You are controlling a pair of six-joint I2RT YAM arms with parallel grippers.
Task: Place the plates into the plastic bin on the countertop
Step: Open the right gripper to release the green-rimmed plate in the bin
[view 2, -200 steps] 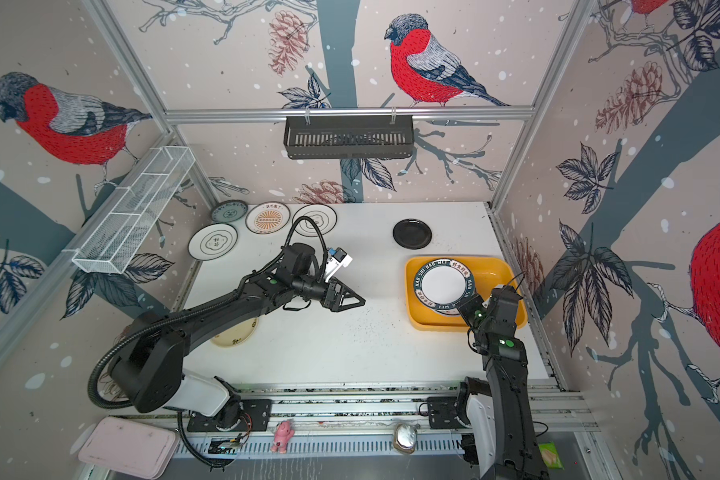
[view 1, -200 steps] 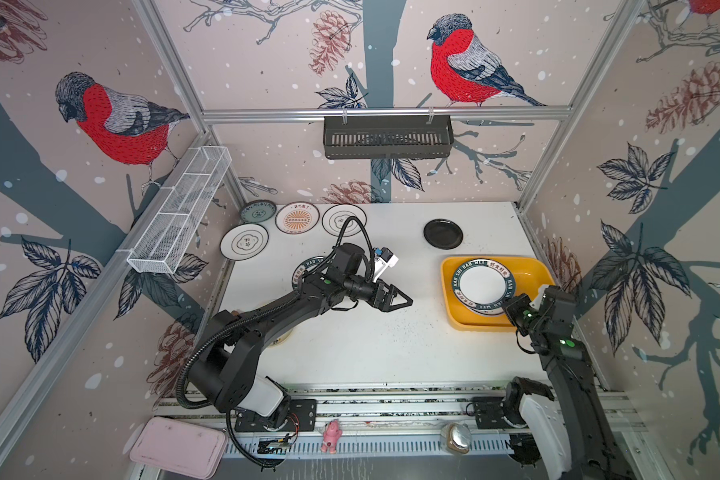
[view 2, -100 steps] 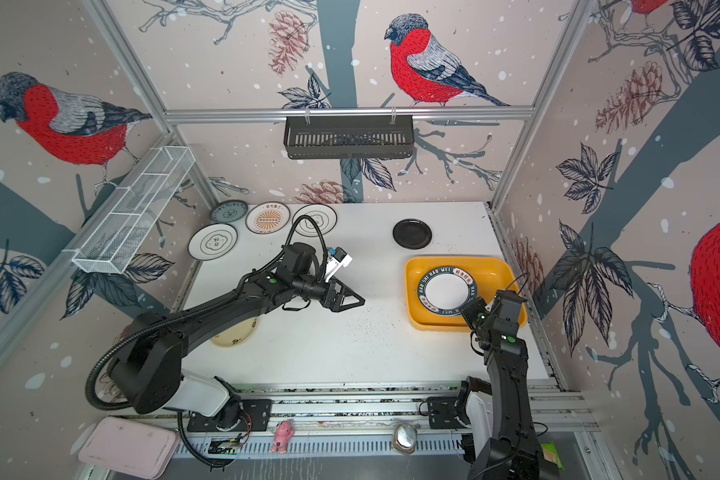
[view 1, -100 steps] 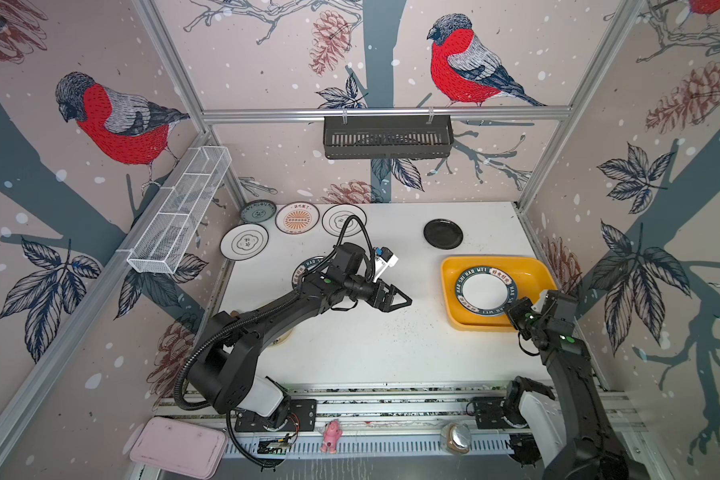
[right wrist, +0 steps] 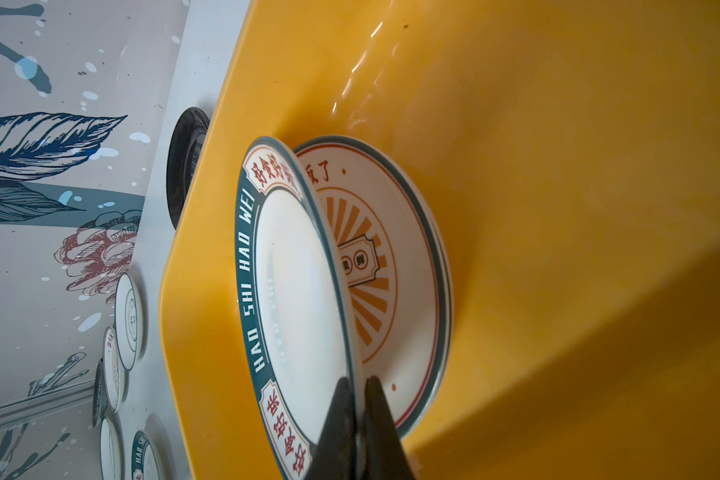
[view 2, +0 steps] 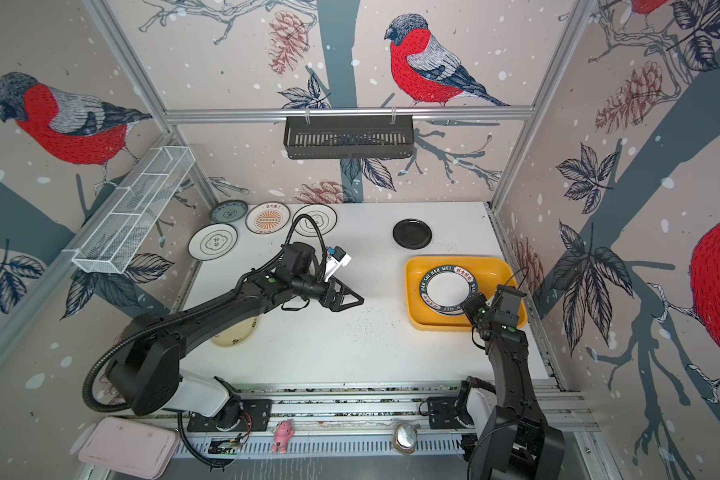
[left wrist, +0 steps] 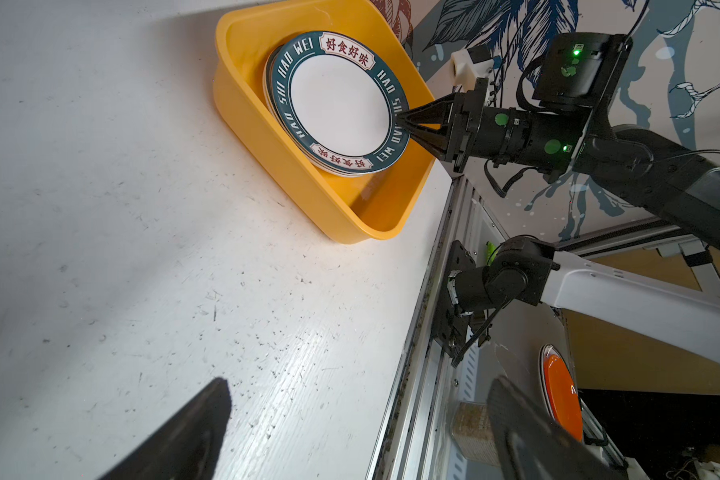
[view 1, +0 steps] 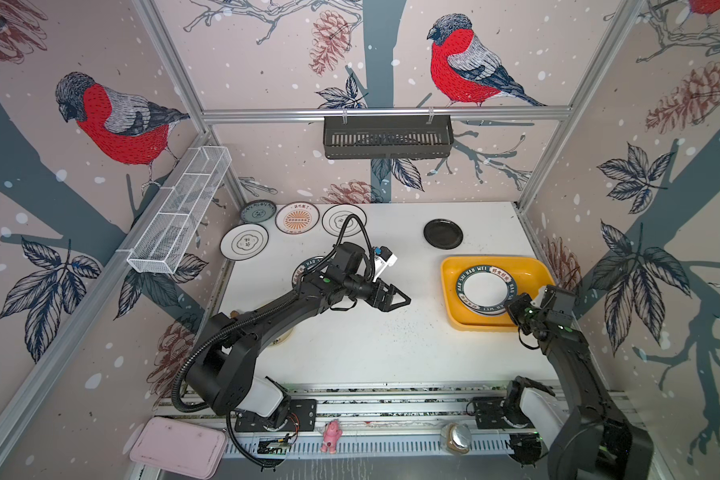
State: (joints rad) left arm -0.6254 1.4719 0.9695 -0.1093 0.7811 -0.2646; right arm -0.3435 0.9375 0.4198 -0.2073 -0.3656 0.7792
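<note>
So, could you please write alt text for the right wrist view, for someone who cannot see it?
The right gripper, shut, pinches the rim of a teal-rimmed lettered plate, holding it tilted over an orange sunburst plate in the yellow bin. A black plate sits on the countertop beyond.

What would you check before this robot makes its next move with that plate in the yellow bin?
1. Right gripper grips the lettered plate by its rim: ok.
2. Lettered plate inside the yellow bin: ok.
3. Lettered plate lying flat on the sunburst plate: not ok, it leans, gripped edge raised.
4. Left gripper open, empty, apart from the bin: ok.
5. All plates in the bin: not ok; the black plate and others lie on the countertop.
6. Count of plates under the sunburst plate: cannot tell.
</note>
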